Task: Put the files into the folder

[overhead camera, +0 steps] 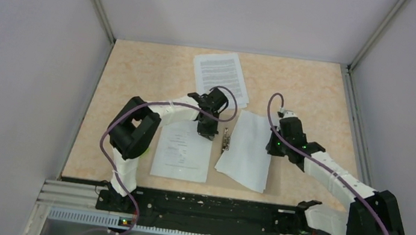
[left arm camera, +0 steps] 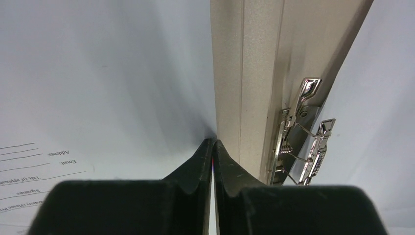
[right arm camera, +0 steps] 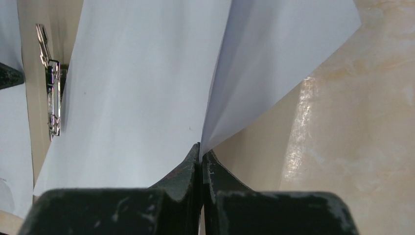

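Note:
Two white sheets lie either side of a metal clip fastener [overhead camera: 226, 139] on the tan folder [left arm camera: 244, 73], which shows between them and beyond the right sheet's right edge. My left gripper [overhead camera: 208, 131] is shut at the right edge of the left sheet [overhead camera: 183, 151], which has printed lines [left arm camera: 44, 161]; its fingertips [left arm camera: 214, 144] pinch that edge beside the folder's spine and clip [left arm camera: 301, 137]. My right gripper [overhead camera: 273, 141] is shut on the right edge of the right sheet [overhead camera: 247, 150], which rises bent from the fingertips [right arm camera: 201, 149]. A third printed sheet [overhead camera: 221, 77] lies at the back.
The speckled beige tabletop [right arm camera: 367, 122] lies bare to the right of the lifted sheet. Grey walls enclose the table on three sides [overhead camera: 29, 70]. The arms' black base rail [overhead camera: 205, 211] runs along the near edge.

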